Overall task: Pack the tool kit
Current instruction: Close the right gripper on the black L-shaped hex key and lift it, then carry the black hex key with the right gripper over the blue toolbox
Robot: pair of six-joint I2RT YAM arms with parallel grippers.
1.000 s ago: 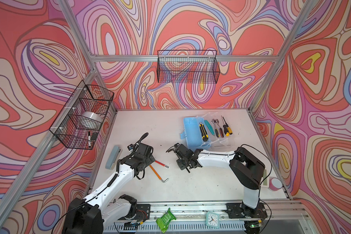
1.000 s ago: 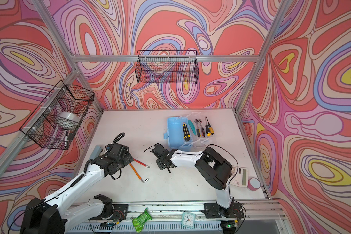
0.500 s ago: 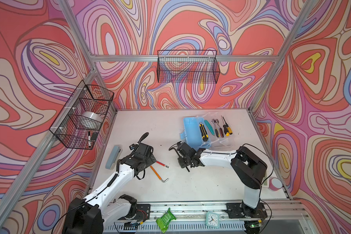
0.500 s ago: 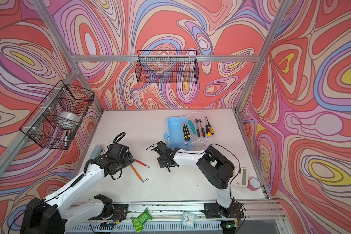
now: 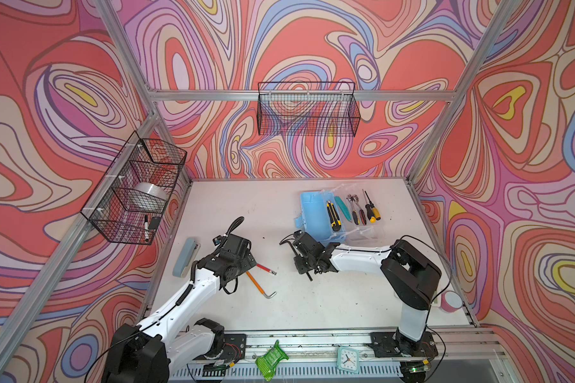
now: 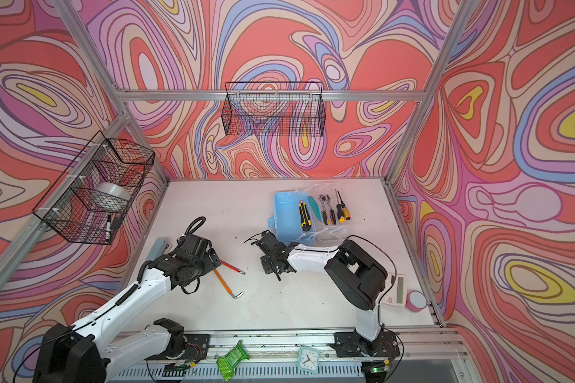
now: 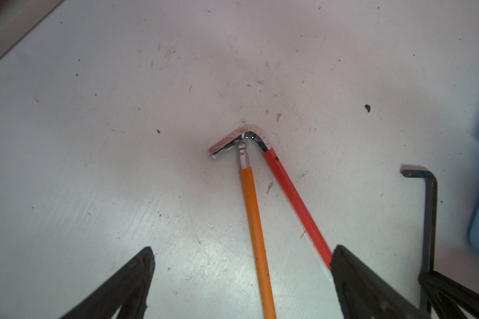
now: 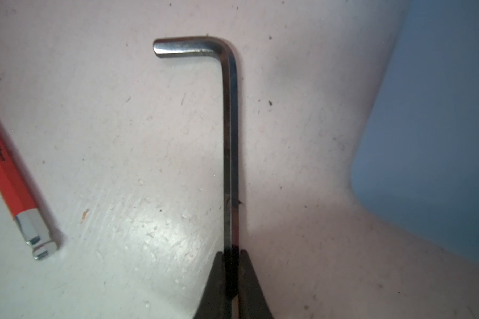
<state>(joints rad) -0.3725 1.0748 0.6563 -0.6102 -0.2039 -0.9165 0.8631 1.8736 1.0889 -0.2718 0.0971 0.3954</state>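
Observation:
The light blue tool kit box lies open at the back right. In its right side lies a yellow utility knife, and the clear tray beside the box holds ratchets and a screwdriver. My right gripper is shut on a dark steel hex key, low over the table just in front of the box. My left gripper is open and hangs over an orange hex key and a red hex key, which lie on the table and meet at their far ends.
A grey-blue stapler lies at the left edge. A calculator and a pink tape roll sit at the front right. Wire baskets hang on the back wall and the left wall. A clock stands on the front rail.
My right gripper has drifted slightly to the right, toward the box, with the dark hex key in it. The left arm has hardly moved.

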